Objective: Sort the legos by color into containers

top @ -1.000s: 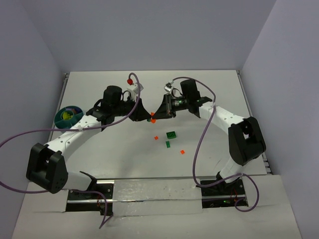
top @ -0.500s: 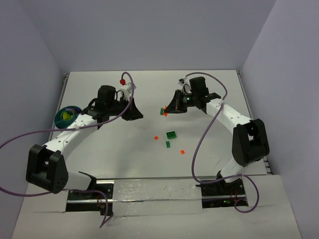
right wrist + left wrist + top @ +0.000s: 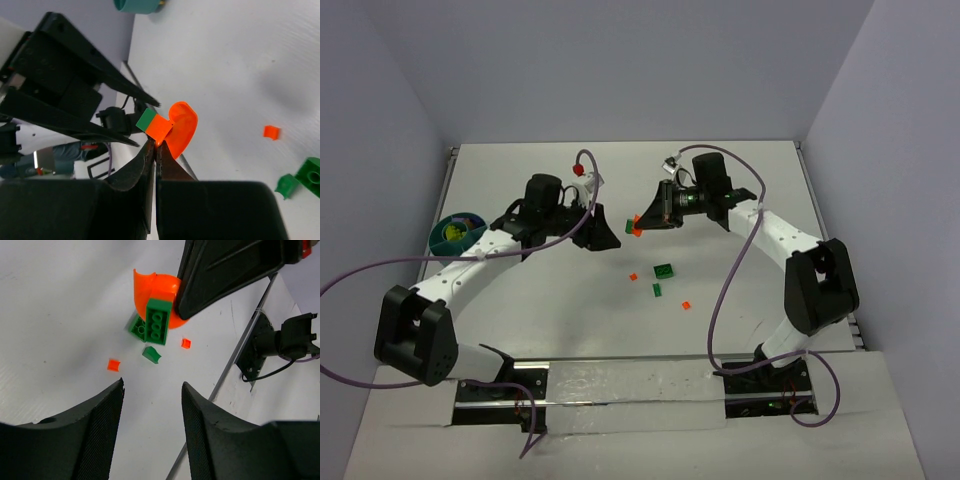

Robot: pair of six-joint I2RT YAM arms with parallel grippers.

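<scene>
Top external: shows right pincer (image 3: 642, 222) clamped on orange round piece (image 3: 637, 231) with green brick (image 3: 629, 224) stuck to it, apparently held off the worktop (image 3: 740, 180) near mid-field. Puts left pincer (image 3: 607, 240) just beside, nose to nose; cannot tell its state from up here. Places teal bowl (image 3: 457, 231) well apart at far left, next to the left forearm. Leaves four loose bits (image 3: 664, 271), green and orange, scattered on the worktop nearer the bases.

Left wrist: shows own fingers (image 3: 95, 440) spread apart with nothing between. Frames the stuck pair dead ahead, green brick face-on with a row of round sockets. Reads as a split-the-pair step: green off orange before sorting. To do well: advance straight, close across the brick's long flat sides only, avoid touching the orange, pull straight along the stud axis with the right clamp kept firm. Twisting likely to pop it loose; hard, glossy, tiny plastic, prone to squirting out of the pads.

Right wrist: shows own tips pressed together on a thin orange edge. Gives the orange as a curved, shell-like disc, smooth and shiny; the green as a boxy, sharp-cornered block. Shows worktop as matte white, faintly ribbed.
</scene>
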